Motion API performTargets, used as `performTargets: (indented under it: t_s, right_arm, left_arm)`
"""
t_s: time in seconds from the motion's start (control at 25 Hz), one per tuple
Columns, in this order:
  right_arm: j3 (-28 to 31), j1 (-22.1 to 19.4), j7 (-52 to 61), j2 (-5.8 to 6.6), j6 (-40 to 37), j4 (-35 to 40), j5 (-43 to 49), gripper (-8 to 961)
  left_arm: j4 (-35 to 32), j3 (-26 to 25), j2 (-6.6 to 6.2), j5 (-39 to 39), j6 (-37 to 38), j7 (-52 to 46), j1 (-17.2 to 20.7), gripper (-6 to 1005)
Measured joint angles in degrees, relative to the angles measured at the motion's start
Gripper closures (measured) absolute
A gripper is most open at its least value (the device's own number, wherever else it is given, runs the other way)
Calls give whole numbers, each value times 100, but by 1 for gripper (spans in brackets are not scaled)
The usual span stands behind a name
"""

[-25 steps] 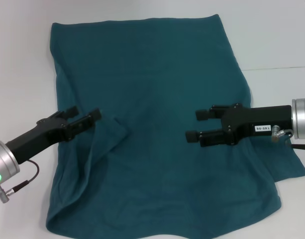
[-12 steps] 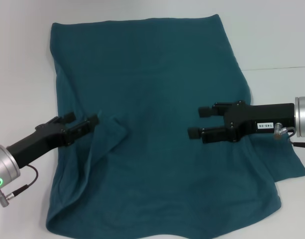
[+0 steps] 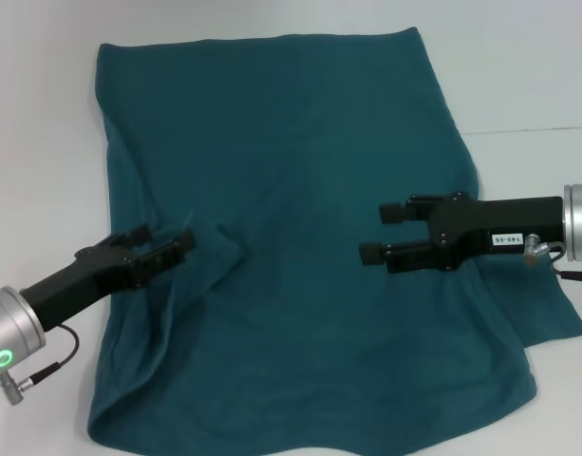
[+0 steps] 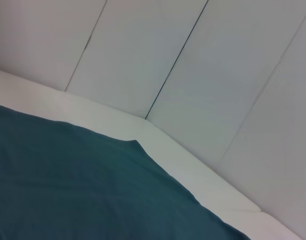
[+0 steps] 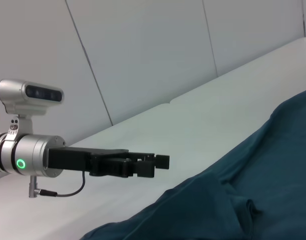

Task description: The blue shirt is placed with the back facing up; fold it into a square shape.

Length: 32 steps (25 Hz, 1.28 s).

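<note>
— Teal cotton is all I'm seeing across the white table (image 3: 518, 66): the blue shirt (image 3: 291, 171) is lying spread flat, back up, with its near left side already lapped inward into a raised fold (image 3: 215, 252).

— What are your arms doing?

— I'm drawing the left gripper (image 3: 167, 245) back and lower toward my side; compared with a second ago it is sitting slightly nearer to me. Its fingers are standing apart and holding nothing, so I'm reading that as a release: the left flap is lying where it was dropped.

— And the other one?

— I'm hovering the right gripper (image 3: 382, 231) over the shirt's right half. It has slid slightly outward over the last second. Its jaws are parted and empty too.

— So where is the fold going?

— My judgement is that one side is done loosely, and the right side is waiting for its turn. That fold is looking puffy, so I'm expecting it may need flattening before the square comes out clean.
</note>
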<state>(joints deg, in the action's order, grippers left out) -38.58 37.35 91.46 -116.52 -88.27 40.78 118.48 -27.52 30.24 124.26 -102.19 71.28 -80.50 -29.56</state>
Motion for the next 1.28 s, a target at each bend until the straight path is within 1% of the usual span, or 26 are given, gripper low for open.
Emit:
performTargets:
  t_s: [0.24, 0.44, 0.6, 0.72, 0.92, 1.12, 1.28]
  right_arm:
    - [6, -3, 55, 0, 26, 0, 0, 69]
    - [92, -112, 445, 21, 322, 24, 0, 69]
    - [199, -261, 901, 78, 583, 61, 3, 70]
    - [273, -359, 1268, 119, 708, 82, 21, 70]
    - [410, -564, 2114, 251, 904, 89, 22, 70]
    - [916, -833, 2753, 344, 851, 96, 8, 71]
    - [977, -1085, 3189, 438, 820, 109, 34, 71]
  left_arm:
    - [11, 0, -4, -2, 71, 7, 6, 76]
    - [-20, -3, -20, 7, 507, -8, 13, 76]
    - [-146, 51, -32, -7, 855, 15, 23, 76]
    - [-299, 224, -46, -14, 1057, 18, 65, 76]
    - [-542, 452, -81, -25, 1591, 52, 130, 76]
    - [-704, 635, -90, -75, 2019, 34, 157, 77]
    - [-750, 673, -105, -168, 2120, -6, 121, 77]
